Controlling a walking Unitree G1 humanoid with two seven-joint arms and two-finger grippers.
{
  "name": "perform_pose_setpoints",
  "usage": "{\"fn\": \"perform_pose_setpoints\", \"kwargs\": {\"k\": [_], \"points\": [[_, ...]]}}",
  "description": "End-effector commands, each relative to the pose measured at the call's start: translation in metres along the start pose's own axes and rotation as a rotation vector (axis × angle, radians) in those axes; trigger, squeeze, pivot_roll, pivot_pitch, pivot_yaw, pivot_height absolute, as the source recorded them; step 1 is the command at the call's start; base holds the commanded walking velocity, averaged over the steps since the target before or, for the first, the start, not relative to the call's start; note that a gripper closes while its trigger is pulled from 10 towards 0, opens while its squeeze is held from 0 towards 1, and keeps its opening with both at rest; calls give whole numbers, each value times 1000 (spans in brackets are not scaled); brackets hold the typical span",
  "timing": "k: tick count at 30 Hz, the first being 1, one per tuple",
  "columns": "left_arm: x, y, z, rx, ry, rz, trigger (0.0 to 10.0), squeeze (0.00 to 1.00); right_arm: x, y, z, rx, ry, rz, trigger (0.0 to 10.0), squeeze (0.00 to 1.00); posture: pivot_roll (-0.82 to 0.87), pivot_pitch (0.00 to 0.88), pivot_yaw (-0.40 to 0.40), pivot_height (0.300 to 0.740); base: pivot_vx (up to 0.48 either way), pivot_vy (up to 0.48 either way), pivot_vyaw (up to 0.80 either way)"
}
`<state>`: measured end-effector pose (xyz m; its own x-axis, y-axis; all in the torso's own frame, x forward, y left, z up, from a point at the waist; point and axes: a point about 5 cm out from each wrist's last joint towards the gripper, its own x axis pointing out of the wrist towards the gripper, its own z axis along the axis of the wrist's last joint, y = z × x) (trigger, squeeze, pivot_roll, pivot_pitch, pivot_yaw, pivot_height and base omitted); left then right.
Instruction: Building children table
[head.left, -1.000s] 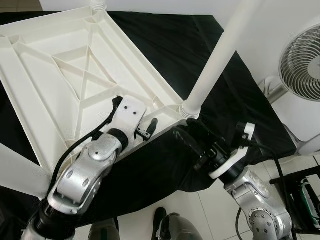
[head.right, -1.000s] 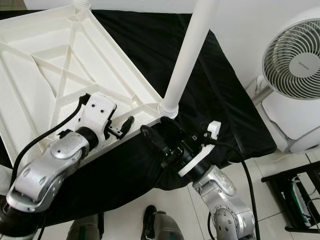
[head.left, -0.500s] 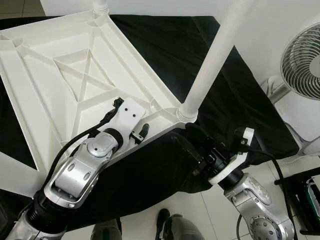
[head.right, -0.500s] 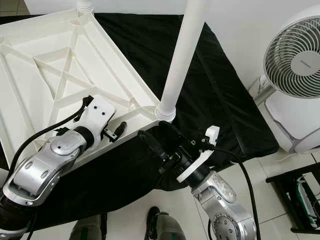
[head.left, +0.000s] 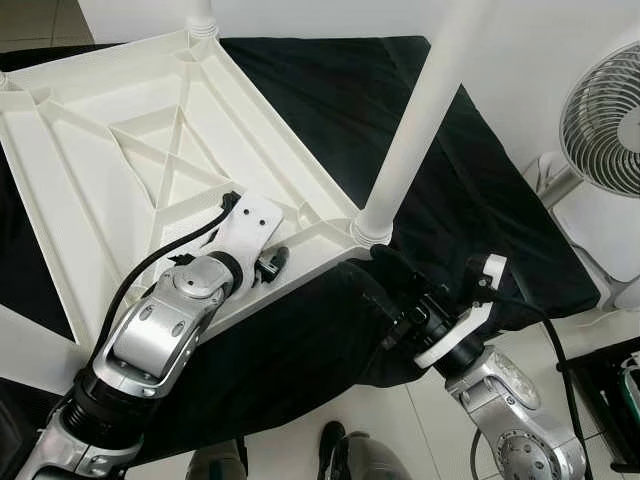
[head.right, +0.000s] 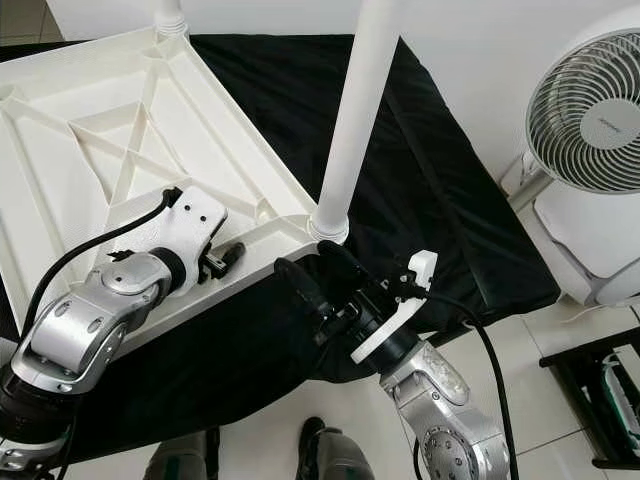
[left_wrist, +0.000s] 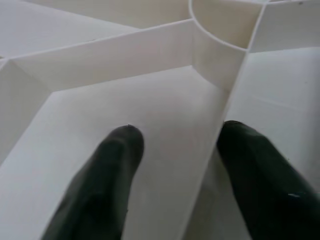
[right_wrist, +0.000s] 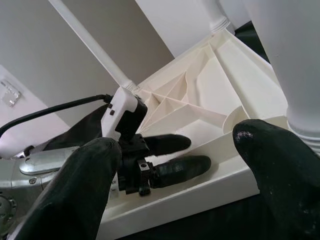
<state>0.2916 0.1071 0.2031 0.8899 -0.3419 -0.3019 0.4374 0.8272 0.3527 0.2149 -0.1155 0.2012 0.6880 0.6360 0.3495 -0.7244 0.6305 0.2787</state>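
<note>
- A white plastic table (head.left: 150, 150) lies upside down on a black cloth (head.left: 480, 200), its ribbed underside facing up; it takes up the left and far part of the scene
- One white leg (head.left: 415, 120) stands upright in the socket at the table's near right corner; another leg (head.right: 170, 15) stands at the far corner
- The left gripper (head.left: 272, 262) reaches over the table's near edge, just left of that corner socket; its two black fingers (left_wrist: 105, 175) are spread apart, straddling a thin rib of the underside, one finger on each side and nothing clamped between them
- The right gripper (head.right: 310, 280) hovers over the cloth just below the near right corner, close to the base of the upright leg; its fingers (right_wrist: 280, 170) are wide open and hold nothing
- A white fan (head.right: 590, 110) stands on the floor at the right, beside the cloth; a dark rack (head.left: 620, 385) shows at the near right edge
</note>
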Motion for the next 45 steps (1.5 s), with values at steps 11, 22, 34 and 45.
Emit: {"fn": "perform_pose_setpoints", "kwargs": {"k": [11,22,34,45], "points": [[-6,13,-37,-66,177,129,0,0,2,-1,2,-10,-3,-7,10000,0,151,244,-74,740,0,0,0],[-24,37,-45,-77,208,240,0,0,5,-3,2,-12,-2,-1,10000,0,163,239,-86,740,0,0,0],[-43,12,-47,-93,217,159,0,0,8,-5,1,-20,6,9,10000,0,171,244,-95,740,0,0,0],[-65,-5,-52,-65,220,25,0,0,10,-10,4,-39,10,14,10000,0,163,258,-109,740,0,0,0]]}}
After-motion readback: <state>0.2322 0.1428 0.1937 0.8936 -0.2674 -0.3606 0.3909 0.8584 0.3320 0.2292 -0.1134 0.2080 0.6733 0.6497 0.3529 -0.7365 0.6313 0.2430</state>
